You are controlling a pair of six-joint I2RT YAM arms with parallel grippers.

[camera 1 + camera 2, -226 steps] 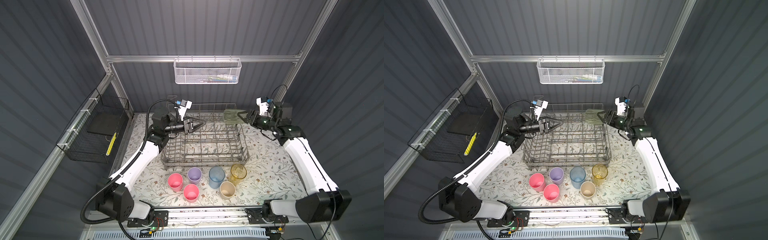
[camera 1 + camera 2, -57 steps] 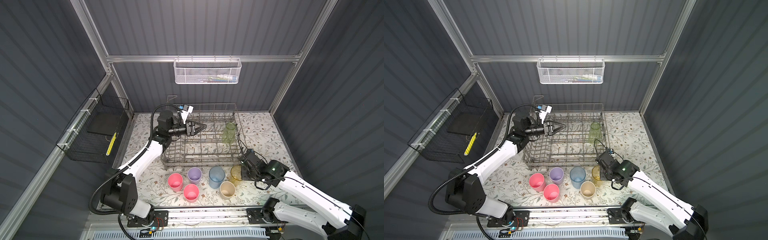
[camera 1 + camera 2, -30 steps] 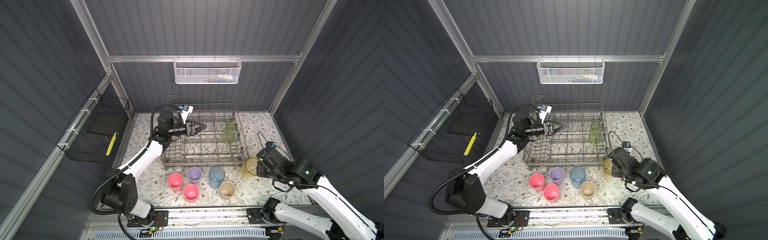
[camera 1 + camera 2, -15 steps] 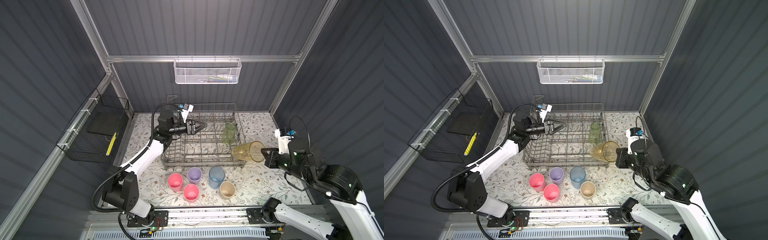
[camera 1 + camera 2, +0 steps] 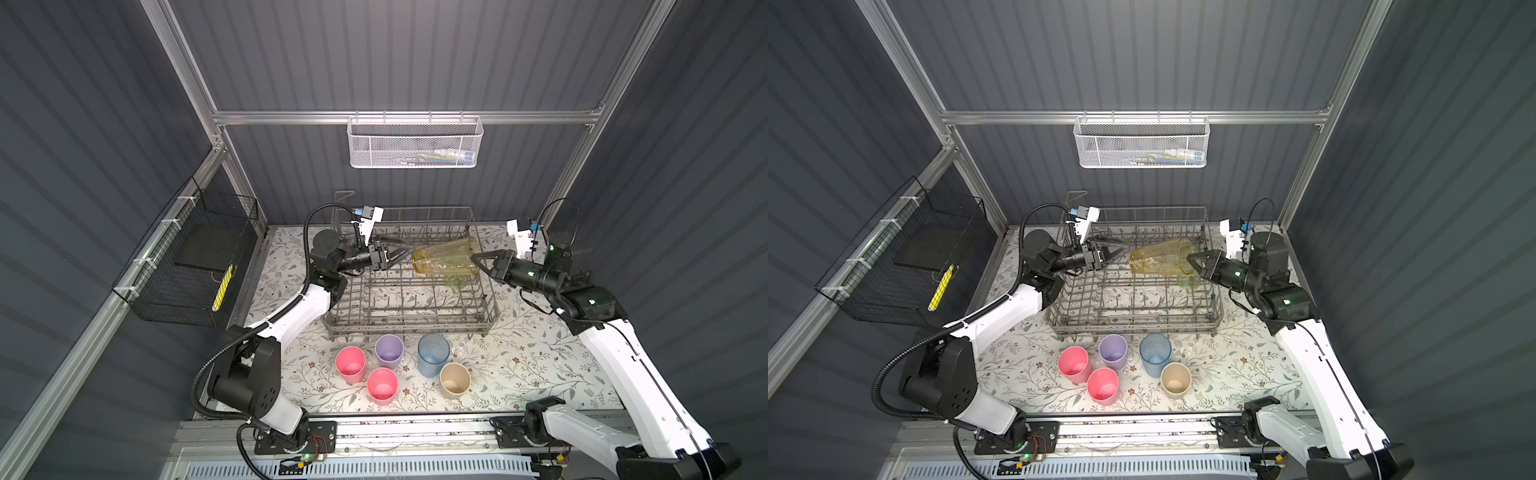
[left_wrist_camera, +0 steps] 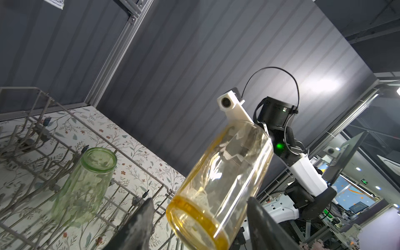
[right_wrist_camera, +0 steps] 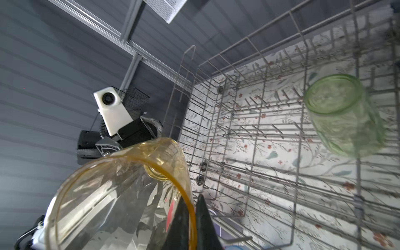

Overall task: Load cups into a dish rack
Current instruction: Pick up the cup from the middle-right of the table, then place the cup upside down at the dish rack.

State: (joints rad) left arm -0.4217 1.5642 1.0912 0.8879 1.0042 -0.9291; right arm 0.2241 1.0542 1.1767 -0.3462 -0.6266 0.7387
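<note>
Half a second ago the amber-yellow cup (image 5: 442, 261) hung beside the dish rack's (image 5: 409, 316) right front corner; now the right gripper (image 5: 477, 261), pinched shut on its rim, holds it on its side above the rack's far half, base toward the left gripper (image 5: 401, 254). That gripper has spread wider, its jaws open on either side of the base in the left wrist view. The pale green cup (image 5: 457, 282) is unmoved, upside down in the rack's right side, under the amber-yellow one.
</note>
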